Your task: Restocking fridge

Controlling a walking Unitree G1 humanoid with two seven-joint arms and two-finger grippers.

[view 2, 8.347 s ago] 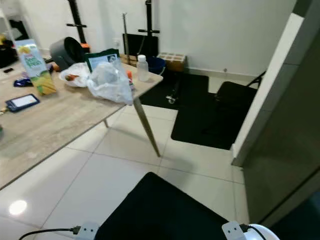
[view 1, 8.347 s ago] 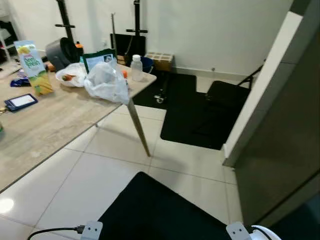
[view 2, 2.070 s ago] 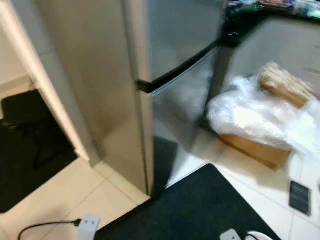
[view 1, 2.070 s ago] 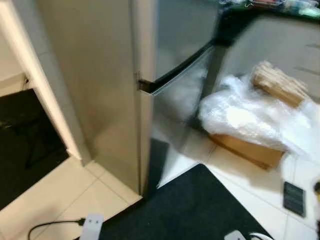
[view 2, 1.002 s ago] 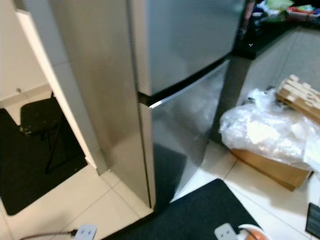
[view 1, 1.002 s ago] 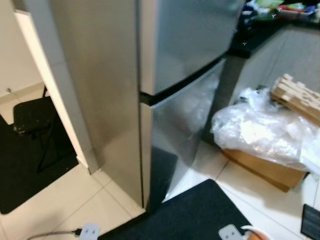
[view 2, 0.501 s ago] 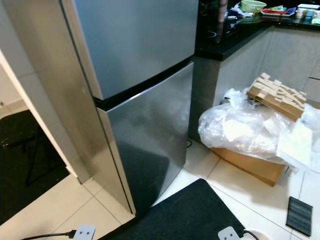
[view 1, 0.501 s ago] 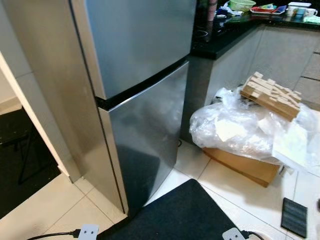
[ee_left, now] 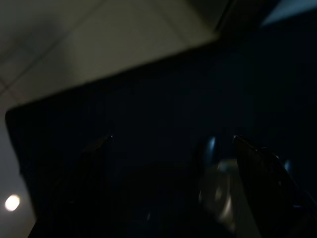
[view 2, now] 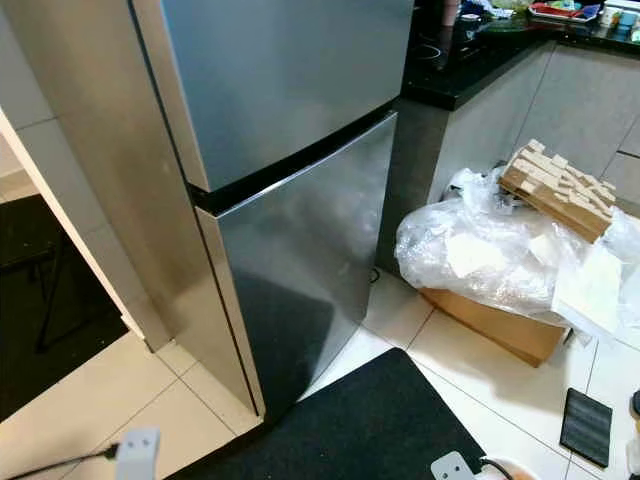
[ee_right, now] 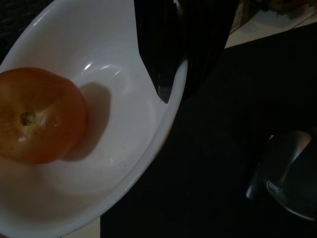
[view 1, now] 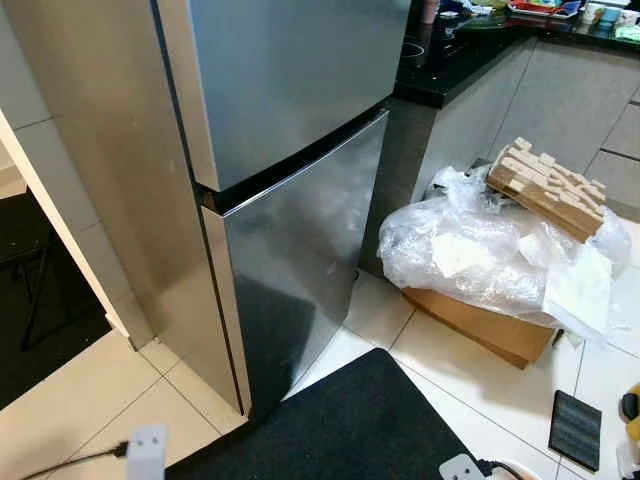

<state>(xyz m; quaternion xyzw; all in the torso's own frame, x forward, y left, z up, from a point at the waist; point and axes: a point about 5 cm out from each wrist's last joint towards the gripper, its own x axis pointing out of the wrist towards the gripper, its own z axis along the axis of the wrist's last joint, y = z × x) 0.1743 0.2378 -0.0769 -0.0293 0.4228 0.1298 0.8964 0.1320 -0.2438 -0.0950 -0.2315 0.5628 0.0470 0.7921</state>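
A tall stainless-steel fridge (view 1: 290, 150) stands ahead and to the left, its upper and lower doors both closed, with a dark seam between them. No brand mark or writing can be read on its doors. A black mat (view 1: 360, 425) lies on the pale tiled floor (view 1: 70, 415) at the near side, its far corner reaching toward the foot of the fridge.

To the right of the fridge runs a grey cabinet with a black countertop (view 1: 470, 55) carrying dishes at the far right, too small to name. On the floor in front of that cabinet sits a cardboard box (view 1: 480, 325) heaped with clear plastic wrap (view 1: 470, 250); a slatted wooden piece (view 1: 545, 185) rests tilted on top of the heap. A small dark ribbed pad (view 1: 575, 430) lies on the tiles at the near right.

In the right wrist view, the right gripper (ee_right: 185, 54) is clamped on the rim of a white bowl (ee_right: 124, 124), one black finger inside the rim and one outside. An orange-red tomato (ee_right: 37, 116) lies in the bowl, well away from the pinched edge. The bowl hangs over the black mat.

The left wrist view is very dark; the left gripper (ee_left: 173, 163) hangs over the black mat, its two fingers standing apart with nothing between them.
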